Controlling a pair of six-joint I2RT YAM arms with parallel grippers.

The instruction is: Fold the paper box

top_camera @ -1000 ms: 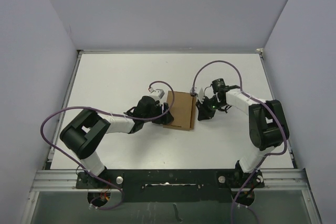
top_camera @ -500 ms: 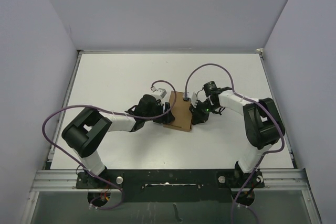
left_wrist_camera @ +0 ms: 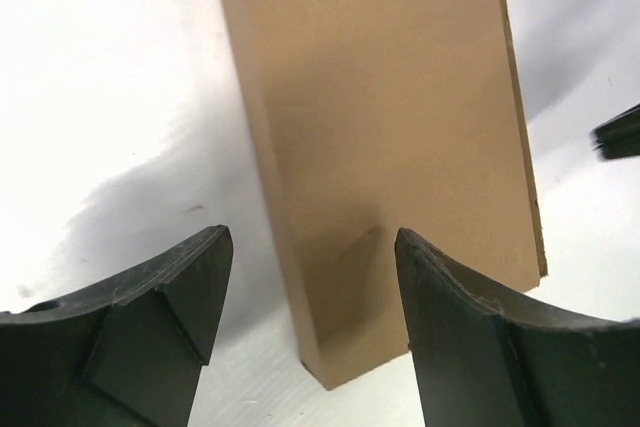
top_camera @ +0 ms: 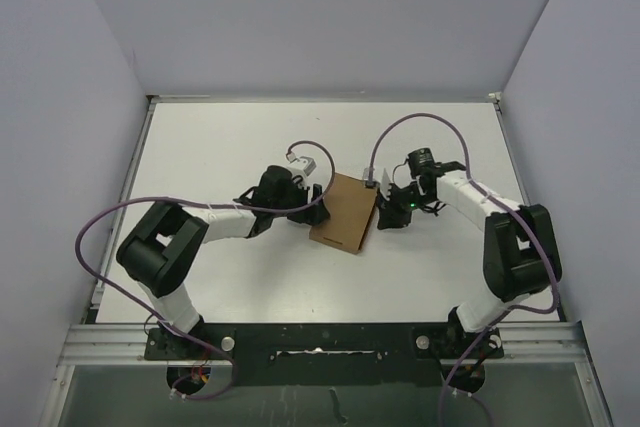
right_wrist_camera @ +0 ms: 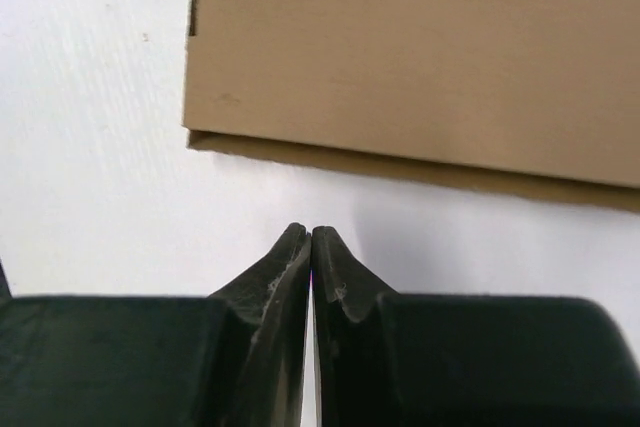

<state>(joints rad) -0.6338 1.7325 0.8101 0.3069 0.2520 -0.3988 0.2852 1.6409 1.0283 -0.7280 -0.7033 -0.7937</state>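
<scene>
The paper box [top_camera: 344, 212] is a flat, closed brown cardboard rectangle lying on the white table, a little askew. It fills the upper part of the left wrist view [left_wrist_camera: 390, 137] and the top of the right wrist view [right_wrist_camera: 420, 57]. My left gripper [top_camera: 318, 205] is open at the box's left edge, its near corner between the fingers without touching them [left_wrist_camera: 312, 247]. My right gripper [top_camera: 383, 209] is shut and empty, its tip [right_wrist_camera: 310, 234] just above the table a short way off the box's right edge.
The white table [top_camera: 240, 147] is bounded by grey walls at the back and sides. Purple cables loop over both arms [top_camera: 415, 122]. A metal rail [top_camera: 320, 342] runs along the near edge by the arm bases.
The right gripper pushed in against the box's right edge, then drew back to the right. The box shifted and turned slightly. The left gripper moved a little up along the box's left edge.
</scene>
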